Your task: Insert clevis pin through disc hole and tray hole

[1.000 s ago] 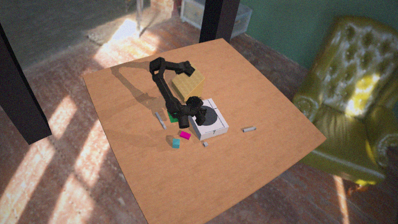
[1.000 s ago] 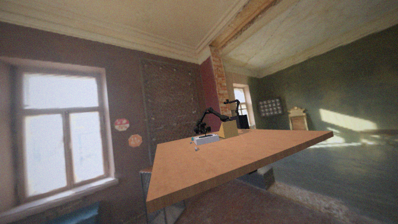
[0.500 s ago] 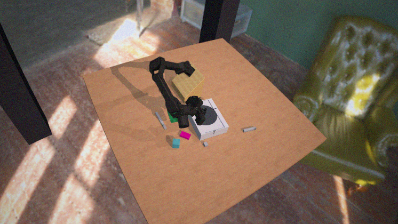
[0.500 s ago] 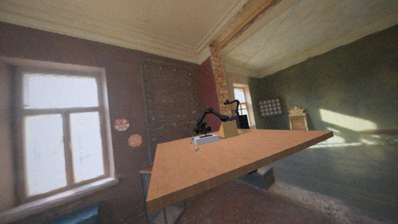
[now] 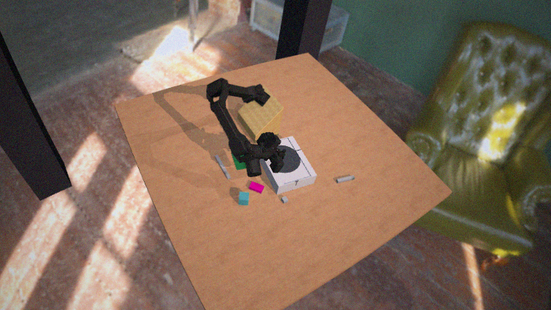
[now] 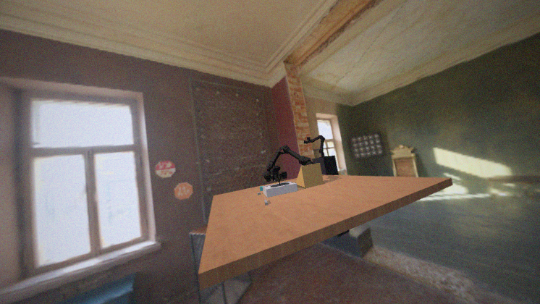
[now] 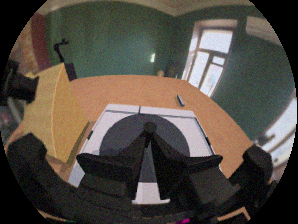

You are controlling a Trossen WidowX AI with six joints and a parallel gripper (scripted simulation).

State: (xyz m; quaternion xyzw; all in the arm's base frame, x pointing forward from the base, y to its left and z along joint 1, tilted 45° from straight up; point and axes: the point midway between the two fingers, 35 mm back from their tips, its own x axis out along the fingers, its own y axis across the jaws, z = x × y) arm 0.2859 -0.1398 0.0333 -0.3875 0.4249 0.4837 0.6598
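From the top view, you have the arm [image 5: 231, 127] [image 6: 290, 151] reaching over the white tray [image 5: 295, 186] [image 6: 281, 191] [image 7: 199, 127], with the claw [image 5: 283, 154] [image 6: 279, 182] [image 7: 148, 133] above the dark disc [image 5: 293, 161] [image 7: 117, 137]. Disc lies flat within the tray. A yellow block [image 5: 260, 117] [image 6: 311, 176] [image 7: 47, 115] stands by one side of the tray; a green piece [image 5: 239, 164] shows partly behind the arm. Out on the table [image 5: 346, 219] [image 6: 339, 211] [image 7: 100, 95] you can note a long grey bar [image 5: 222, 166], a magenta block [image 5: 256, 187] [image 7: 185, 220], a cyan cube [image 5: 243, 198] and a small grey cube [image 5: 284, 199]. A short grey rod [image 5: 345, 178] lies on its side, well apart from the tray. Exterior view: you see the claw pointing down low over the tray, too small there for you to read the fingertips. Wrist view: your two fingers lean in to meet over the disc, nearly together, pinching a small, round-topped dark piece, which looks like the pin [image 7: 150, 126]. It sits over the disc's middle area; its shank is hidden, so you cannot tell whether it enters either hole.
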